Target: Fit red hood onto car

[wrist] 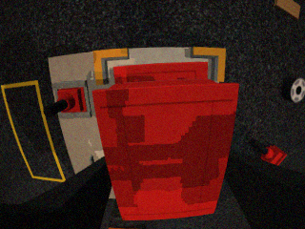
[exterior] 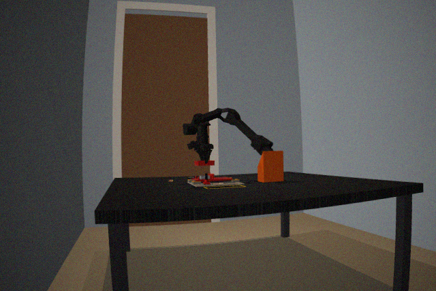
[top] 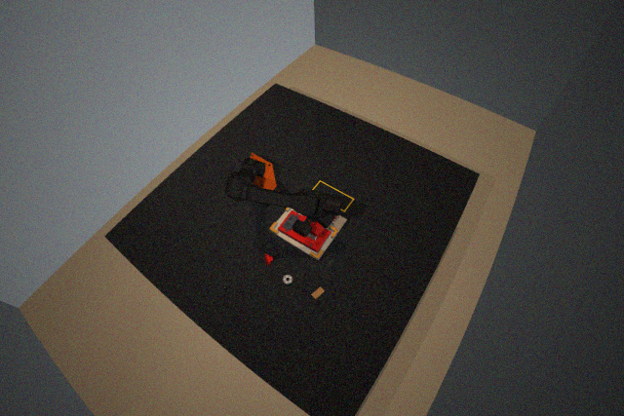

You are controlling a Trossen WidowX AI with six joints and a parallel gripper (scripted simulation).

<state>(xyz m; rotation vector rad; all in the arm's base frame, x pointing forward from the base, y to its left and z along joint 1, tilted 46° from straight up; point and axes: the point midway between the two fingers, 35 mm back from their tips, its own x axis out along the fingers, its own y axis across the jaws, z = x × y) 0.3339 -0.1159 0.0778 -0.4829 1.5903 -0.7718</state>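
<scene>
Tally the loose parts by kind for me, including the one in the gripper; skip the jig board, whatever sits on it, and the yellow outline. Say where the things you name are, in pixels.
Red hood point(top: 316, 226) point(exterior: 202, 163) point(wrist: 167, 134), held above the jig: 1
White wheel point(top: 284, 279) point(wrist: 293, 90): 1
Tan block point(top: 317, 292) point(exterior: 170, 180) point(wrist: 288, 8): 1
Small red piece with a black stem point(top: 268, 258) point(wrist: 274, 155): 1
Total: 4

We see a dim room with blue-gray walls point(top: 151, 49) point(exterior: 253, 69), one side falling into deep shadow, above a tan floor point(top: 151, 341) point(exterior: 211, 236). A black-topped table point(top: 242, 311) point(exterior: 246, 196) spreads beneath the tool on dark legs point(exterior: 402, 245), its shadow cast on the floor below. Behind the tool, in our exterior view, stands a brown door point(exterior: 161, 86) in a pale frame point(exterior: 118, 104). Fine grain covers the muted light.
</scene>
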